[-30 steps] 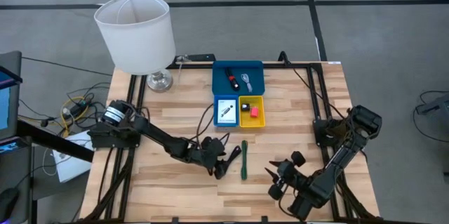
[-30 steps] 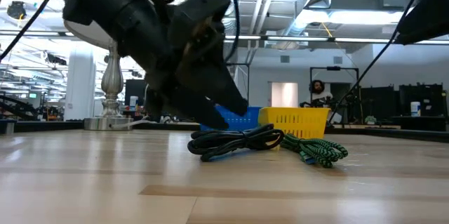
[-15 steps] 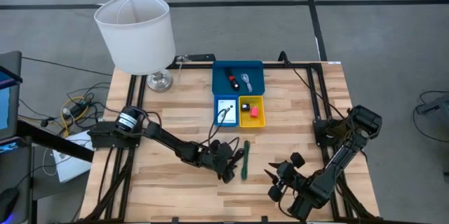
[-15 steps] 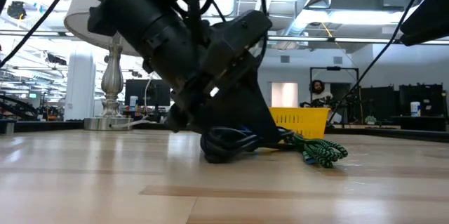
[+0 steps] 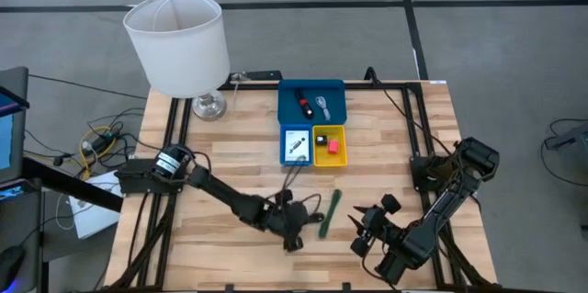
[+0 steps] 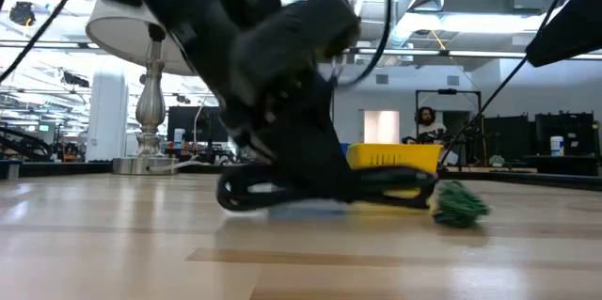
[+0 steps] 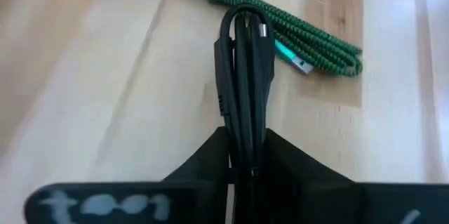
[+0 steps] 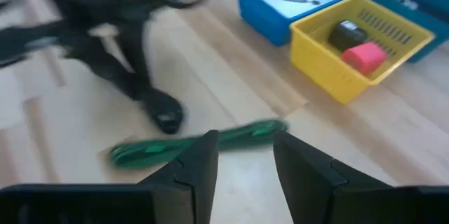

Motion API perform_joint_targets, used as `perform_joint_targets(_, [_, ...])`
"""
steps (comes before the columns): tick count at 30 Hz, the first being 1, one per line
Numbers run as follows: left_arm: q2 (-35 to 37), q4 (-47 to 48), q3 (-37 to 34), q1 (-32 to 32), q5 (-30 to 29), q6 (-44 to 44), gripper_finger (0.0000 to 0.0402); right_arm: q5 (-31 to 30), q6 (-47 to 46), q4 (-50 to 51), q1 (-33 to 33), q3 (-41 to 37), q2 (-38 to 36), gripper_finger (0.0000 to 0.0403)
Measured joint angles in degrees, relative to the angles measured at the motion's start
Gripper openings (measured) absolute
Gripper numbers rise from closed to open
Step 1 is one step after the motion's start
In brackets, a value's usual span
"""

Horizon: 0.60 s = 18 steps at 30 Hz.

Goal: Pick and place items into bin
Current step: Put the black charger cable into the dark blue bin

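Observation:
My left gripper (image 5: pixel 303 212) is low over the table's middle, shut on a bundled black cable (image 7: pixel 244 62). A bundled green cable (image 5: pixel 330 213) lies slanted on the wood just right of it, and shows past the black bundle (image 7: pixel 309 45) in the left wrist view. My right gripper (image 8: pixel 244 157) stands open at the near right, with the green cable (image 8: pixel 196 143) on the table beyond its fingertips. The bin (image 5: pixel 312 89) sits at the far middle: a wide blue tray, a small blue tray (image 5: pixel 286 151) with a white card, and a yellow tray (image 5: pixel 344 146) with a red piece. My left gripper pinches the black cable bundle around its middle (image 7: pixel 245 155), several strands together, between its two fingers. The bundle runs straight out past the fingertips, along the fingers. In the low view the fingers slant down at it and the bundle (image 6: pixel 282 192) lies low along the tabletop.
A white lampshade (image 5: pixel 176 40) on a metal lamp foot stands at the far left corner. Bare wood lies along the near edge and left of my left arm. A person shows in the room far behind the table.
My left gripper has moved toward the table's right and near edges, come down over the black cable and shut on it. The green cable has been turned: its far end has swung toward the right, so it now lies slanted.

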State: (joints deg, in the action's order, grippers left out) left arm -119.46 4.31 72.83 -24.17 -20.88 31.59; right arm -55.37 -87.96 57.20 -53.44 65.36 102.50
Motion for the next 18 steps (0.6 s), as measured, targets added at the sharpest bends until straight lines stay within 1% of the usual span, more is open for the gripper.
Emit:
perform_joint_targets(2, [0.0,6.2,3.5,-0.6,-5.4,-4.2,0.0047,0.0,0.0,1.2,1.1,0.0,0.0,0.0133])
perform_joint_targets(5, [0.0,15.2,9.2,-0.6,-16.4,-10.5,0.0047,0.0,0.0,2.8,2.9,0.0,0.0,0.0134])
perform_joint_targets(9, [0.1,23.0,15.2,-0.4,-27.6,-20.7,0.0054,0.0,0.0,5.6,5.3,0.0,0.0,0.0134])
perform_joint_targets(12, [0.3,26.8,18.9,0.5,-37.4,-28.9,0.0061,0.0,0.0,8.2,7.1,0.0,0.0,0.0132])
perform_joint_targets(15, [0.3,28.5,20.6,3.0,-46.1,-37.1,0.0053,0.0,-0.1,10.7,8.5,0.0,0.0,0.0133])
perform_joint_targets(17, [0.3,28.5,21.2,5.3,-49.5,-42.8,0.0048,-0.1,-0.1,12.2,9.4,0.0,0.0,0.0134])
perform_joint_targets(18, [0.6,28.5,21.2,6.6,-49.8,-45.1,0.0048,-0.1,-0.1,13.0,9.7,0.0,0.0,0.0134])
